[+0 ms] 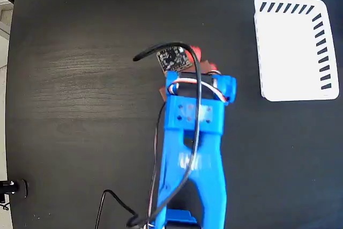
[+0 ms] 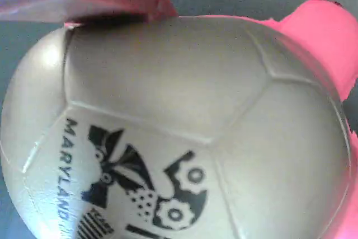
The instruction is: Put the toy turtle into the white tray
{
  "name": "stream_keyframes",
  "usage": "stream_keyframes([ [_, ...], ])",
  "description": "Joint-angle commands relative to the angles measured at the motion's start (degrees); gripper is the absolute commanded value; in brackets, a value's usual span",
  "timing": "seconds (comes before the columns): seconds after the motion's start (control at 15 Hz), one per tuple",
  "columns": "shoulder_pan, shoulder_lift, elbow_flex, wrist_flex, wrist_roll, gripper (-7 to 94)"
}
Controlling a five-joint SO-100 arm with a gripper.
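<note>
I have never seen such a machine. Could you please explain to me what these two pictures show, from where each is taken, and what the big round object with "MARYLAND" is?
The blue thing is a small robot arm on a black table. The fixed view looks straight down on it. The other camera rides on the arm's wrist, very close to what lies below.

The round object is the toy turtle: a shiny beige shell with a black printed mark and red parts at the edges. From above, only a little red shows past the arm.

The arm's hand is hidden under its own body, so I cannot tell whether it grips the turtle.

At upper right lies the white tray, with nothing in it.
</note>
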Motion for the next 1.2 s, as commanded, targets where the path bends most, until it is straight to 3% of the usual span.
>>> stream_keyframes([
  [0.0,2.90,8.79,-11.16,7.38,-4.57,-4],
  [0.27,11.60,4.75,-28.13,13.45,-10.02,-4],
  [0.67,25.84,-12.83,-52.21,16.17,-15.12,-4],
  [1.13,28.92,-34.45,-71.98,15.64,-17.14,-4],
])
